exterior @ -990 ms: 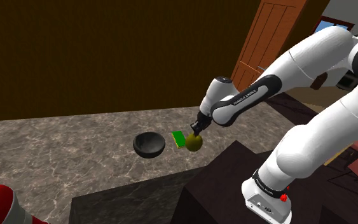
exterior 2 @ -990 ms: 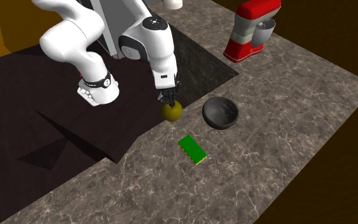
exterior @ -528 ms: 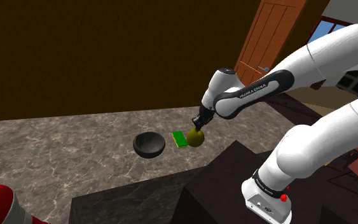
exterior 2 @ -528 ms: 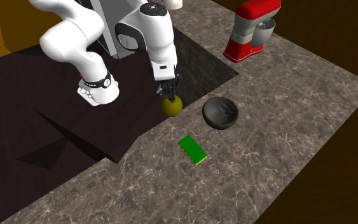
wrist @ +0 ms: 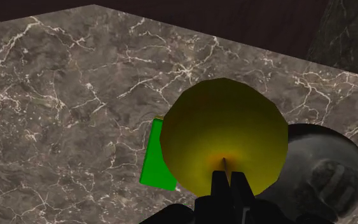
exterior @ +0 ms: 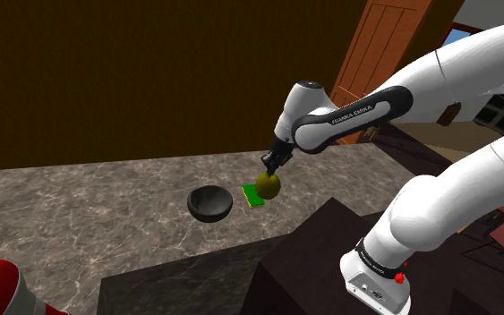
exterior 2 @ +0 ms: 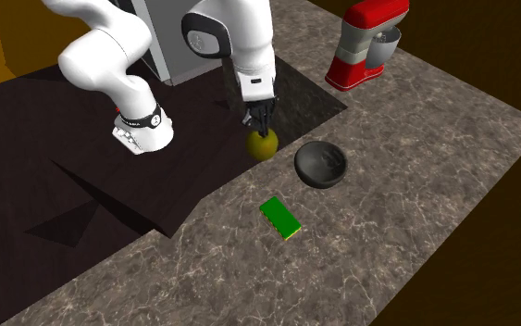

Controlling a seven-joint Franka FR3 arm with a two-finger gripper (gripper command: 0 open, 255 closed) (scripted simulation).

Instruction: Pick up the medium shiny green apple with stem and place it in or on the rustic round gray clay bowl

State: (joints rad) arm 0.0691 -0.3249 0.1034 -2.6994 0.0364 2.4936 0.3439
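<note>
The tool (wrist: 229, 178) is pinched shut on the top of the apple (wrist: 222, 137), its two black fingers meeting right at the stem, and the yellow-green fruit hangs beneath it. In the second exterior view the tool (exterior 2: 261, 125) points straight down with the apple (exterior 2: 263, 144) under it, near the edge where the dark stand meets the marbled worktop (exterior 2: 415, 213). It looks clear of the surface, so I'd call the pick-up done.

Moving outward: the dark grey bowl (exterior 2: 320, 164) sits just beside the apple, to that view's right, empty and upright. From the shoulder view the apple (exterior: 269, 186) hangs under the tool (exterior: 269, 166), with a flat green card (exterior: 252, 196) lying on the worktop between it and the bowl (exterior: 210, 204). Along the tool, the bowl (wrist: 323, 172) peeks out from behind the fruit on one side and the card (wrist: 155, 156) on the other.

So what's left is a short carry sideways until the apple is over the bowl, then a lowering and a release. A red mixer (exterior 2: 367, 42) stands well apart, out of the way.
</note>
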